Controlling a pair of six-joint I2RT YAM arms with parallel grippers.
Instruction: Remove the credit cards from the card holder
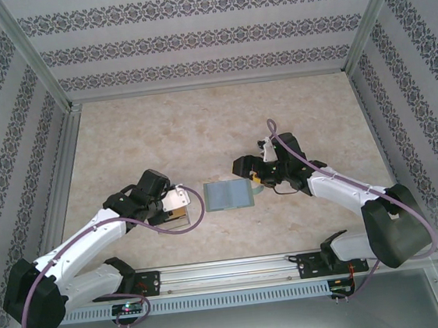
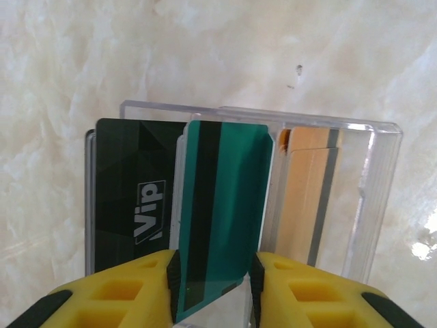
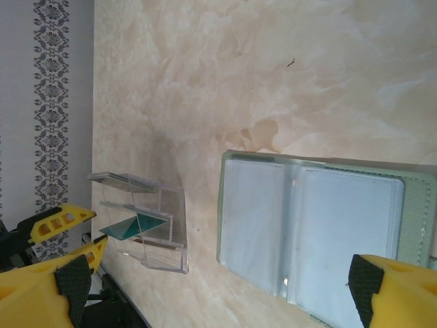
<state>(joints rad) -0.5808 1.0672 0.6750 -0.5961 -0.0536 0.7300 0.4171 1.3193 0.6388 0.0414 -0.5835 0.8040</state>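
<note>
Card holder [image 1: 228,195] lies open flat mid-frame in top view, on table [image 1: 199,127], long axis left-right. Right fingers [image 3: 372,290] spread wide at its right edge, so nearer arm. Left fingers [image 2: 130,290] flank teal card [image 2: 222,205] in clear tray [image 2: 379,191]; gripping or not, can't tell.

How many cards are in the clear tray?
3, in the left wrist view: a black card at left, a teal card in the middle, an orange card at right. More may be hidden.

Top camera looks down on the whole counter [image 1: 199,119] from its near edge. Left wrist camera is close over the clear tray [image 2: 379,184]; right wrist shares it, farther.
</note>
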